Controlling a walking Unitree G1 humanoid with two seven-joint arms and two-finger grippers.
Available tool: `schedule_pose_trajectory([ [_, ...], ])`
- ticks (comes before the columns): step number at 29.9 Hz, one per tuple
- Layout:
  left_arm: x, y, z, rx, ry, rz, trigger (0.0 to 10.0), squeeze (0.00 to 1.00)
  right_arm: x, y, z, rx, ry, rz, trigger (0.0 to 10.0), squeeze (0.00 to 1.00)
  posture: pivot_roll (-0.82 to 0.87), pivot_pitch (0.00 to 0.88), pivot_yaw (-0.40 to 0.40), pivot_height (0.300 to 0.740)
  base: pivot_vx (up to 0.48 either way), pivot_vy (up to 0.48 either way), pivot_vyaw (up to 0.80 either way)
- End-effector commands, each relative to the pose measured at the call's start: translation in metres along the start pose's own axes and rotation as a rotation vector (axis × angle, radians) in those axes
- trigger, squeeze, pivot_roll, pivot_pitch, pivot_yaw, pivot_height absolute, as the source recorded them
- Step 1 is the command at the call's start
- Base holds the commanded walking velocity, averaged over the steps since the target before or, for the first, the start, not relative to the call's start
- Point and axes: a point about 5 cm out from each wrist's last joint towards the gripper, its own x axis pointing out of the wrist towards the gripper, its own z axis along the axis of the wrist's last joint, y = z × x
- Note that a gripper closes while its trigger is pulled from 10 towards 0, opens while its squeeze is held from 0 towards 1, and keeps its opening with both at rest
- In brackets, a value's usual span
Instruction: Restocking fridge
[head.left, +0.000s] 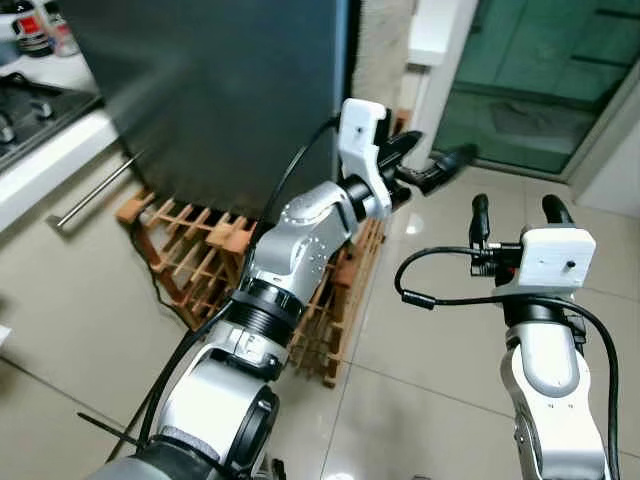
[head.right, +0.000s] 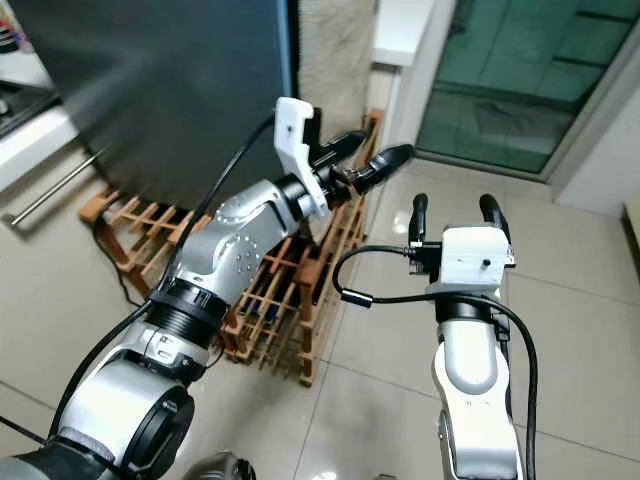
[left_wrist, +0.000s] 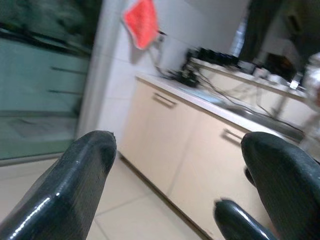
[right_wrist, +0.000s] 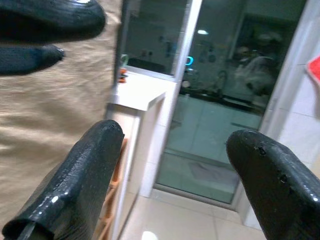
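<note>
Fridge (head.left: 230, 90) — tall dark grey cabinet, long axis upright, its flat dark face turned toward the robot and its right-hand vertical edge running up just behind and to the left of the left gripper. Door closed as far as the head views show.

Left gripper (head.left: 432, 165) — raised at the end of the bent silver arm, fingers pointing forward and to the right, past the fridge's edge, toward the glass door (head.left: 540, 80). Fingers apart, nothing between them; the left wrist view shows the two black fingertips (left_wrist: 75, 185) wide of each other, with cream cabinets (left_wrist: 190, 145) and a counter beyond.

Right gripper (head.left: 515, 212) — held upright to the right of and lower than the left gripper, fingers pointing up and away over the tiled floor (head.left: 440, 330), spread with an empty gap. In the right wrist view the left gripper's fingers lie ahead of it, against the beige cloth at the fridge's side.

Wooden rack (head.left: 215, 255) — lattice on the floor at the fridge's foot, below and left of the left gripper, partly hidden by that arm.

Hob (head.left: 30, 110) — on the counter far left of both grippers, with a drawer handle (head.left: 95, 190) below it.
</note>
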Motion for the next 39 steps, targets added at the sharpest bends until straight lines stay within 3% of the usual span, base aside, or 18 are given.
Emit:
schedule_pose_trajectory([
  [1, 0.03, -0.054, -0.024, -0.191, -0.058, -0.135, 10.0, 0.0, 0.001, -0.001, 0.0, -0.003, -0.001, -0.007, 10.0, 0.0, -0.19, 0.026, 0.049, 0.711, 0.0, 0.0, 0.0],
  [5, 0.021, -0.037, -0.019, -0.113, -0.056, -0.026, 10.0, 0.0, 0.003, 0.0, 0.001, -0.004, -0.005, -0.009, 10.0, 0.0, -0.19, 0.028, 0.052, 0.711, 0.0, 0.0, 0.0],
  [6, 0.006, -0.013, -0.012, -0.02, -0.067, 0.155, 10.0, 0.0, 0.002, -0.001, 0.002, -0.003, -0.007, -0.014, 10.0, 0.0, -0.19, 0.028, 0.054, 0.711, 0.0, 0.0, 0.0],
  [8, -0.004, 0.002, -0.006, 0.038, -0.078, 0.264, 10.0, 0.0, 0.001, -0.002, 0.002, -0.003, -0.008, -0.019, 10.0, 0.0, -0.19, 0.028, 0.054, 0.711, 0.0, 0.0, 0.0],
  [11, -0.025, 0.027, 0.001, 0.066, -0.103, 0.439, 10.0, 0.0, 0.0, -0.003, 0.001, 0.0, -0.006, -0.025, 10.0, 0.0, -0.18, 0.025, 0.056, 0.711, 0.0, 0.0, 0.0],
  [12, -0.035, 0.04, 0.002, 0.08, -0.105, 0.541, 10.0, 0.0, 0.0, -0.003, 0.0, 0.002, -0.004, -0.024, 10.0, 0.0, -0.18, 0.025, 0.056, 0.711, 0.0, 0.0, 0.0],
  [14, -0.038, 0.048, 0.001, 0.082, -0.096, 0.602, 10.0, 0.0, 0.001, -0.001, -0.001, 0.005, -0.003, -0.021, 10.0, 0.0, -0.17, 0.022, 0.054, 0.711, 0.0, 0.0, 0.0],
  [26, -0.041, 0.06, -0.012, 0.146, -0.033, 0.756, 10.0, 0.0, 0.001, 0.002, -0.001, 0.028, -0.009, -0.017, 10.0, 0.0, -0.16, 0.007, 0.065, 0.711, 0.0, 0.0, 0.0],
  [35, -0.016, 0.053, -0.009, 0.172, -0.04, 0.735, 10.0, 0.0, -0.003, 0.001, -0.001, 0.026, -0.007, -0.015, 10.0, 0.0, -0.19, 0.014, 0.072, 0.711, 0.0, 0.0, 0.0],
  [39, -0.012, 0.053, -0.009, 0.181, -0.037, 0.74, 10.0, 0.0, -0.007, 0.001, 0.0, 0.024, -0.002, -0.021, 10.0, 0.0, -0.2, 0.034, 0.079, 0.711, 0.0, 0.0, 0.0],
])
